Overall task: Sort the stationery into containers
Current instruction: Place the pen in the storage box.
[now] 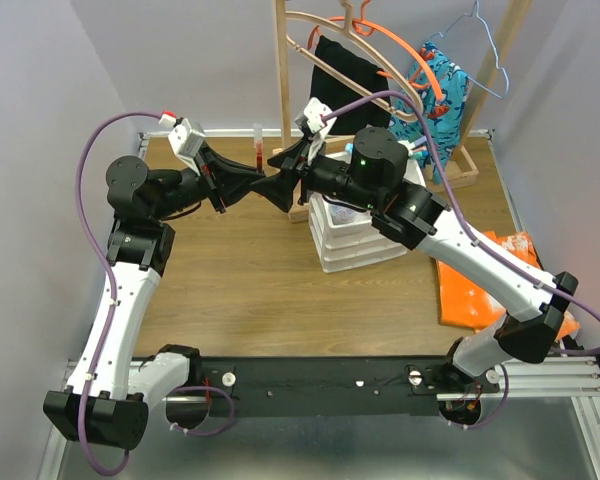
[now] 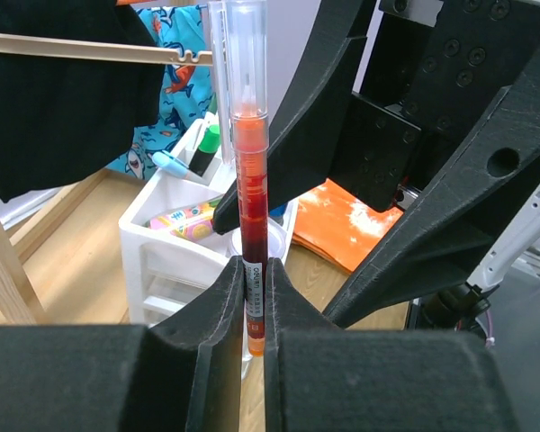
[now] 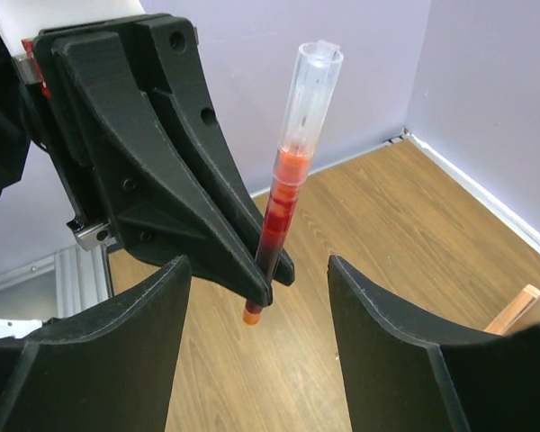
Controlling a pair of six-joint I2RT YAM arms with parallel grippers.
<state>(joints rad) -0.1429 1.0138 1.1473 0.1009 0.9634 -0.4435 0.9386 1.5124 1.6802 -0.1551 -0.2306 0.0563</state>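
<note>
While the two arms meet tip to tip over the bench (image 1: 240, 280), the red pen (image 1: 257, 150) stands upright in the left end effector (image 1: 263, 185).

From above, the right end effector (image 1: 280, 180) faces the left one just left of the white organiser (image 1: 355, 240), with the pen rising from their meeting point and the orange cloth (image 1: 475, 285) well apart to the right. In the left wrist view the left fingers (image 2: 220, 297) are closed tight on the pen's lower barrel, its orange tip poking out below; the organiser sits behind, a green-capped marker (image 2: 209, 144) in its top tray. In the right wrist view the right fingers (image 3: 99, 351) are spread wide and grip nothing; the pen stands in the gap between them, touching neither, pinched only by the left end effector's tips.
</note>
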